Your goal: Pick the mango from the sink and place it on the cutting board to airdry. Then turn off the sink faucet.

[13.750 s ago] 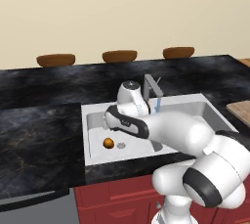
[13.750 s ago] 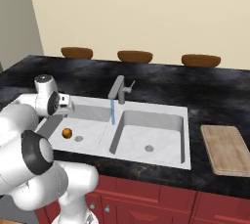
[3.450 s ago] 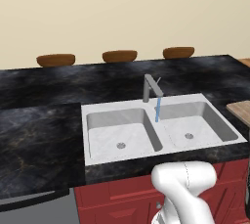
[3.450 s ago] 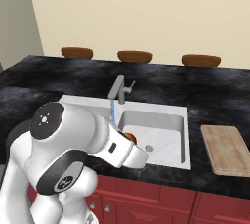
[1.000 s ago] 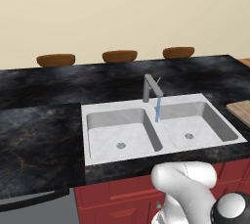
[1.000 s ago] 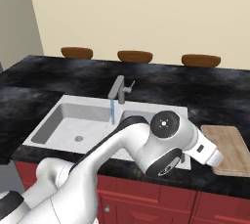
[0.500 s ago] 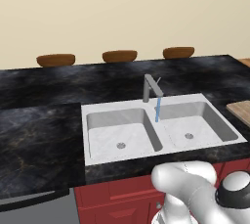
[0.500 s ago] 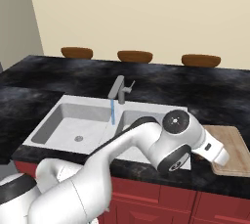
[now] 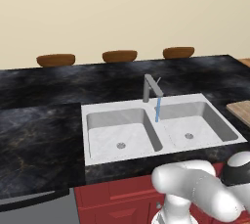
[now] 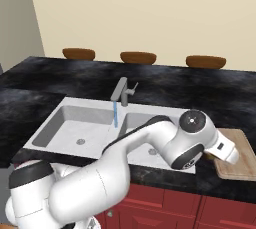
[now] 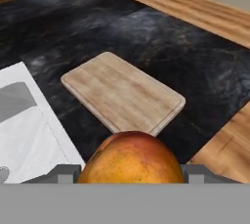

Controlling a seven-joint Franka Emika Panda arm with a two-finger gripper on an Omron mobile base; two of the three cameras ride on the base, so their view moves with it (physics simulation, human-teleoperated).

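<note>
The tool (image 11: 131, 176) is closed on the mango (image 11: 132, 158), which sits between its two dark tips at the bottom of the hand view, lifted above the black bench (image 11: 161, 47). The board (image 11: 122, 93) lies ahead of the mango, toward 12 o'clock in this view and a little to 11, with its long axis running from 10 o'clock to 4 o'clock. Its near corner is just beyond the fruit, so I judge the coming move is a short reach forward and then down. In the right base view the wrist hangs at the left edge of the board (image 10: 240, 160). Both basins of the sink (image 9: 100, 142) hold no fruit, and water runs from the faucet (image 9: 150, 87), so that step is not yet done.
</note>
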